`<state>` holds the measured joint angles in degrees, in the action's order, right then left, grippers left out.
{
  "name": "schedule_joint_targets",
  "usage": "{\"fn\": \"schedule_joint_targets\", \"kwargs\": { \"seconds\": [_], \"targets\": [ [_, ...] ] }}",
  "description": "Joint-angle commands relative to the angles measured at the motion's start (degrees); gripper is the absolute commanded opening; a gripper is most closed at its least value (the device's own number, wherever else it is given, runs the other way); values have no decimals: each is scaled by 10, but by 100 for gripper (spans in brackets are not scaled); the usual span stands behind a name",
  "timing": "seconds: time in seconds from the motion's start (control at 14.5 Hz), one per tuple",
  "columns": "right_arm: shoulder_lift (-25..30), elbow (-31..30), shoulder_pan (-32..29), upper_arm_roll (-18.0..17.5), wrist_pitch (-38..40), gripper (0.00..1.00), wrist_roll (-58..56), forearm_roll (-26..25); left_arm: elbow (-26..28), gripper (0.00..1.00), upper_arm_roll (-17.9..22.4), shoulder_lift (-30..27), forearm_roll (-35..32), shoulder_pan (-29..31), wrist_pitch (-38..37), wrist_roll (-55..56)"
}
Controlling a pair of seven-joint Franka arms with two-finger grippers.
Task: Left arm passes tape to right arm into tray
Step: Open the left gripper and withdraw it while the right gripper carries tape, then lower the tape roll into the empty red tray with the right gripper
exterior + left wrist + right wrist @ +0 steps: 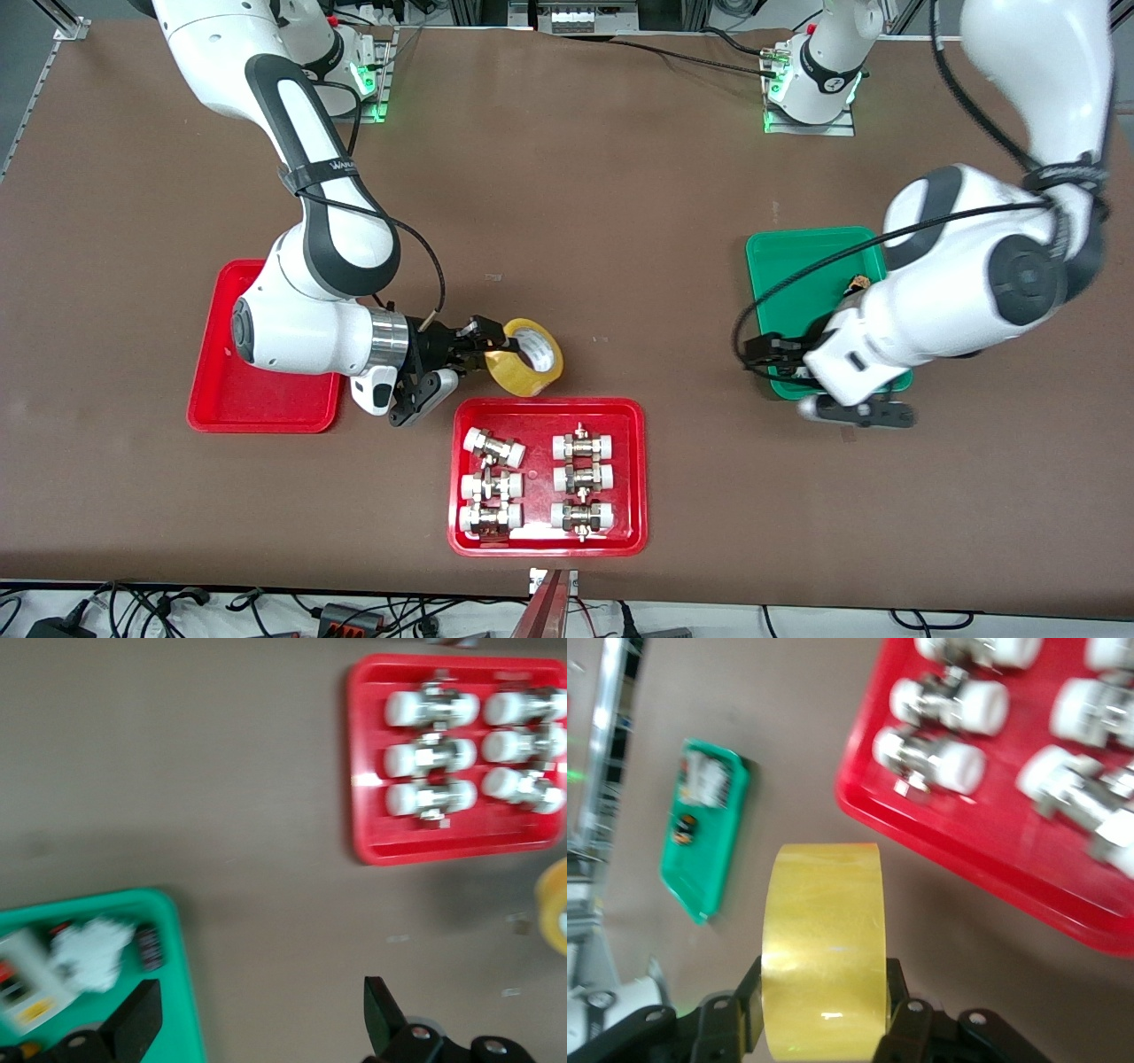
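Two arms in view. Empty red tray (pixel 232 412) at the right arm's end of the counter (pixel 567 177). Right tool (pixel 478 347) clamped on the yellow tape (pixel 529 357), held over bare counter between that tray and the fittings tray (pixel 547 540). Green tray (pixel 797 257) toward the left arm's end. Left tool (pixel 262 1008) fingers spread, empty, over the green tray's nearer edge.

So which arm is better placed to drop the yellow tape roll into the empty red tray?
Right. Its end effector is shut on the translucent yellow tape roll beside the glossy red tray; the left end effector is open by the green tray.
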<state>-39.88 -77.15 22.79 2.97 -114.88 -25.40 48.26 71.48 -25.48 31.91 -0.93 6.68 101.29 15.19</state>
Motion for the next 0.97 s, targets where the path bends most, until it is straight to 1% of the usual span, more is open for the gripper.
{"fn": "schedule_joint_targets", "kwargs": {
  "seconds": [0.0,0.14,0.21,0.28,0.34,0.41,0.48,0.55,0.62,0.76,0.83,0.9],
  "targets": [
    [7,7,-74,5,93,30,0,-32,10,100,-2,-30,-10,86,-77,-9],
    [6,7,-142,5,156,30,-11,-33,7,100,-4,-47,-15,121,-128,-9],
    [6,7,-172,5,177,30,-11,-33,7,100,-6,-61,-38,122,-150,-8],
    [6,5,-201,5,191,30,-12,-39,7,100,-8,-68,-69,119,-155,-2],
    [4,4,-231,5,208,30,-12,-48,6,100,-10,-69,-85,119,-155,-1],
    [0,4,-257,5,227,30,-13,-50,7,100,-11,-74,-90,120,-154,2],
    [-5,4,-276,5,242,30,-12,-53,18,100,-14,-90,-94,116,-152,5],
    [-8,3,-286,5,251,30,-11,-65,44,100,-17,-106,-94,112,-151,15],
    [-12,0,-295,5,253,30,-12,-87,96,100,-18,-132,-94,116,-127,19],
    [-30,-4,-310,4,256,30,-14,-93,208,100,-19,-205,-92,120,-38,21],
    [-40,-4,-318,5,256,30,-18,-93,243,100,-19,-227,-91,120,-13,33],
    [-47,-4,-327,4,257,30,-25,-93,250,100,-20,-232,-91,118,-10,55]
  ]
}}
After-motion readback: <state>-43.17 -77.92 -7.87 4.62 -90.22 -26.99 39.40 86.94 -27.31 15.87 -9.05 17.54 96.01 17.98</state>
